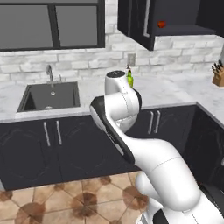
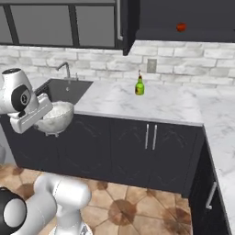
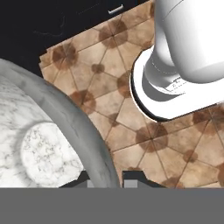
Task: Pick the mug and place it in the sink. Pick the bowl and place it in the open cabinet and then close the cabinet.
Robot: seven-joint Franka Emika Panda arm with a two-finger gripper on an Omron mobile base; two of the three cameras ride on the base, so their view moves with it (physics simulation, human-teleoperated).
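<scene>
We hold the bowl [image 2: 55, 117] in the hand [image 3: 106, 178], one finger [image 3: 133, 177] outside the rim and the other inside it. The bowl hangs off the counter [image 2: 156, 104], in front of its front edge, just below the sink [image 2: 64, 90], above the tiled floor [image 3: 122, 109]. The cabinet [image 1: 135, 19] stands open. A green bottle [image 2: 139, 86] stands near the counter's back edge.

We see a speckled grey-white bowl [image 2: 55, 117], a dark grey sink [image 1: 49, 97], a white-veined marble bench [image 2: 151, 105], a green bottle [image 2: 139, 86] and brown-and-tan patterned floor tiles [image 3: 127, 87].
</scene>
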